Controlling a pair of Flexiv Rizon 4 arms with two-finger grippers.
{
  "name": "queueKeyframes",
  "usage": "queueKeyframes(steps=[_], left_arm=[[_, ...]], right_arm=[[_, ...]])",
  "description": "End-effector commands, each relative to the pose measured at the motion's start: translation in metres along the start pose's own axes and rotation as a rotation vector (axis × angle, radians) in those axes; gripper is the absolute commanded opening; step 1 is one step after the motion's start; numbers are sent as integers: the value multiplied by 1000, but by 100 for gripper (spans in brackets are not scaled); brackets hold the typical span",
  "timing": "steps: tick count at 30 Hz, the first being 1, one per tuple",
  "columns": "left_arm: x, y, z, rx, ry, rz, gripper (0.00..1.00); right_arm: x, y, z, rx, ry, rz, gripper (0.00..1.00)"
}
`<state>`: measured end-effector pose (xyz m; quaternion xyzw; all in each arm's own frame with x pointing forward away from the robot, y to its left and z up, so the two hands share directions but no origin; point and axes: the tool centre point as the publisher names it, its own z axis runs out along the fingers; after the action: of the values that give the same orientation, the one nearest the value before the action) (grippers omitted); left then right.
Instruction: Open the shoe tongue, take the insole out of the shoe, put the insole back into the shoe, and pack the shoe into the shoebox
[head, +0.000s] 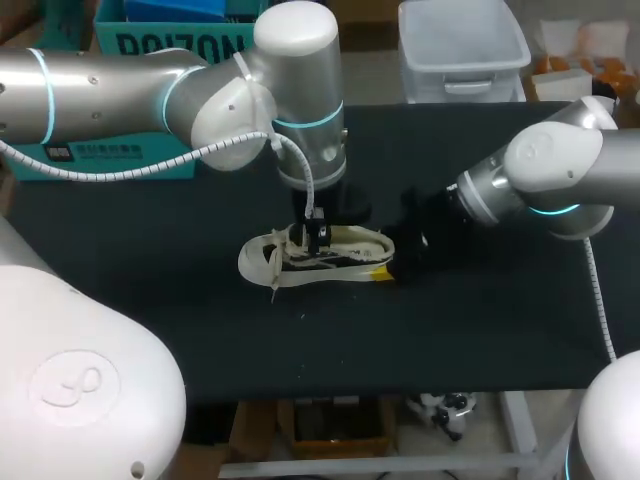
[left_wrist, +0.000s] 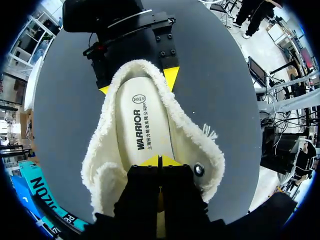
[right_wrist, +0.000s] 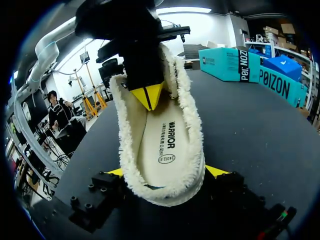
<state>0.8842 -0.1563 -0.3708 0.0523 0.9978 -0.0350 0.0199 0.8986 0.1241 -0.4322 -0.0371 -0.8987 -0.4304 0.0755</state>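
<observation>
The table (head: 480, 330) has a black, matte top. Its near edge runs straight, and light falls evenly across it.

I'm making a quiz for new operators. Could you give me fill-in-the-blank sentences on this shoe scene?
The insole lies ___ the shoe. The right claw clamps the shoe's ___ end. The left claw has its yellow tips pressed ___.
Missing words: inside; heel; together.

My left arm (head: 120, 95) and right arm (head: 560, 170), silver and white with cyan light rings; a white coiled cable (head: 150, 172) on the left. My left gripper (left_wrist: 160, 161) and right gripper (right_wrist: 165, 171) are black, screw-studded and yellow-tipped.
</observation>
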Motion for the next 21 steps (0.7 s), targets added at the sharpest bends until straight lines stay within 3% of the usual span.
queueKeyframes(steps=[1, 5, 11, 21], left_arm=[[-7, -3, 8, 2, 44, -1, 0], [-2, -1, 4, 13, 88, 12, 0], [6, -1, 0, 2, 82, 18, 0], [20, 0, 16, -20, 103, 11, 0]], right_arm=[[-2, -8, 10, -3, 0, -1, 0], [-2, -8, 10, -3, 0, -1, 0], [-2, -8, 10, -3, 0, -1, 0], [-2, -8, 10, -3, 0, -1, 0]])
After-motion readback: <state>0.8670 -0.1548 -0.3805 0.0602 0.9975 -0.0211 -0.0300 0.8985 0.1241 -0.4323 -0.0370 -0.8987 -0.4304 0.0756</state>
